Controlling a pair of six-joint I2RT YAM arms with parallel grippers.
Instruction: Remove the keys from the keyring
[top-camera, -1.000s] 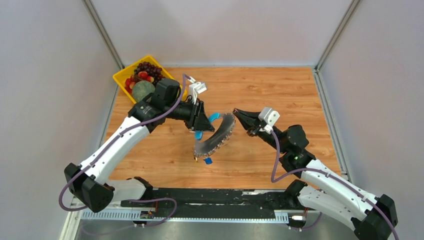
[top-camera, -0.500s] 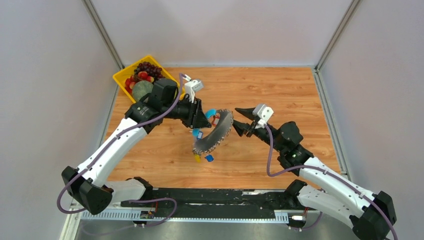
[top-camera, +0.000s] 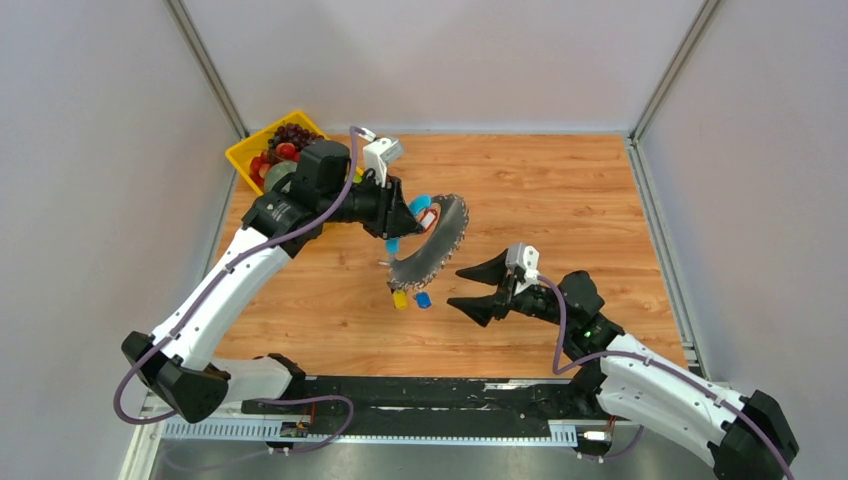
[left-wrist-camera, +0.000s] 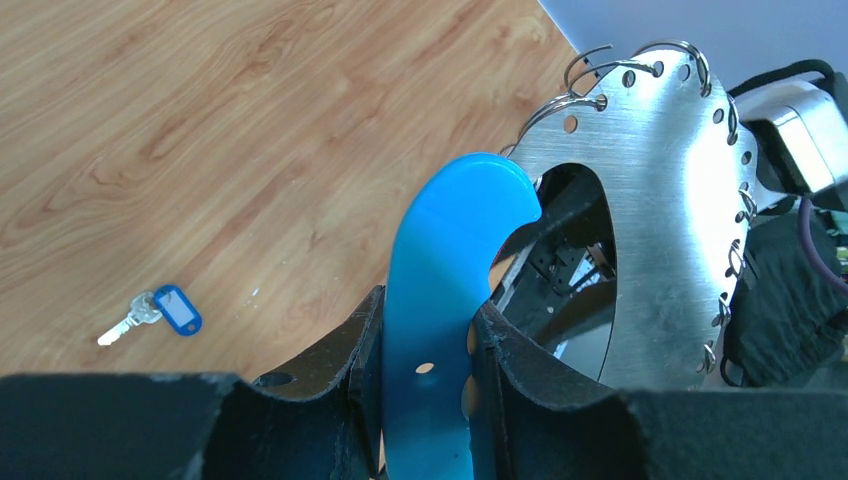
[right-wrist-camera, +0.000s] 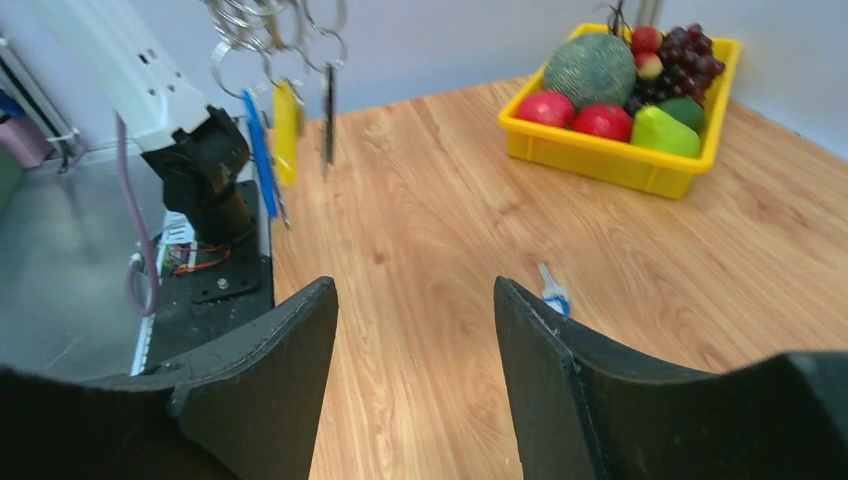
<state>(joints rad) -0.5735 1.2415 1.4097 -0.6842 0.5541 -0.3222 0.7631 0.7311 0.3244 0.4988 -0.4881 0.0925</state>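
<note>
The left gripper (top-camera: 404, 222) clamps the blue band of the keyring (top-camera: 441, 240), holding it above the table (top-camera: 560, 200). The keys (top-camera: 401, 298) hang straight down from its low end, just left of the right gripper (top-camera: 453, 287), which gapes wide, pointing toward them.

wooden table (top-camera: 560, 190): yellow fruit tray (right-wrist-camera: 610, 168) at far left corner. one blue-headed key (left-wrist-camera: 160, 312) lies flat on the wood, apart from the tray.

Bright, even light, faint shadows — hanging keys (right-wrist-camera: 286, 130) blurred, keyring (left-wrist-camera: 665, 200) glinting.
</note>
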